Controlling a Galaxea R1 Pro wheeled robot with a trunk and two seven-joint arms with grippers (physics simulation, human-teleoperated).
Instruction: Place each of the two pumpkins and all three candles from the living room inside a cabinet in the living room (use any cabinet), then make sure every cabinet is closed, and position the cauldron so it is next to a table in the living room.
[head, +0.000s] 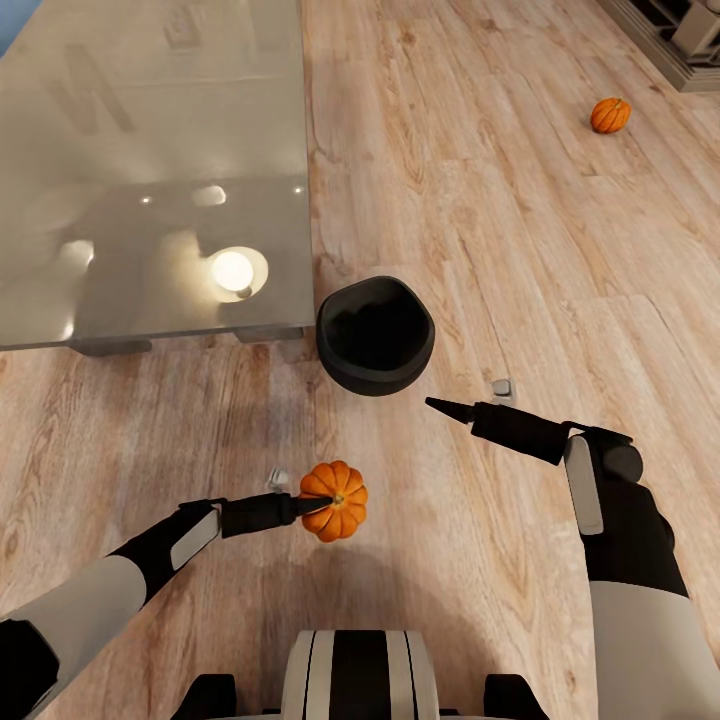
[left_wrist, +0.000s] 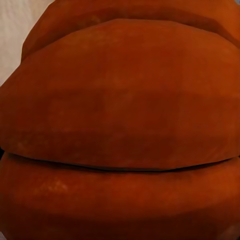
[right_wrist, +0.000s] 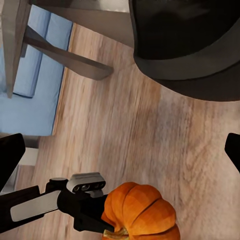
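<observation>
A small orange pumpkin (head: 336, 500) is seen held at the tip of the left hand (head: 312, 505), lifted above the wooden floor (head: 470, 200) in front of the robot's base. In the head view the fingers are closed against the near side of the pumpkin, though the exact contact is hidden by the fruit; in the left wrist view the frame is taken up by its ribbed orange skin (left_wrist: 120, 120). The same pumpkin (right_wrist: 142, 210) is caught in the right wrist view, with the left arm's dark fingers pressed to its side.

The right hand (head: 445, 406) is held empty above the floor, its fingers drawn to a narrow point in the head view, yet two dark fingertips are shown well apart at the edges of the right wrist view, so it appears to be open.

The black cauldron (head: 376, 335) is set on the floor just beside the corner of the glass-topped bench (head: 150, 150), between the two arms and beyond them. A second pumpkin (head: 610, 115) is left on the floor far to the right, well apart from everything else
</observation>
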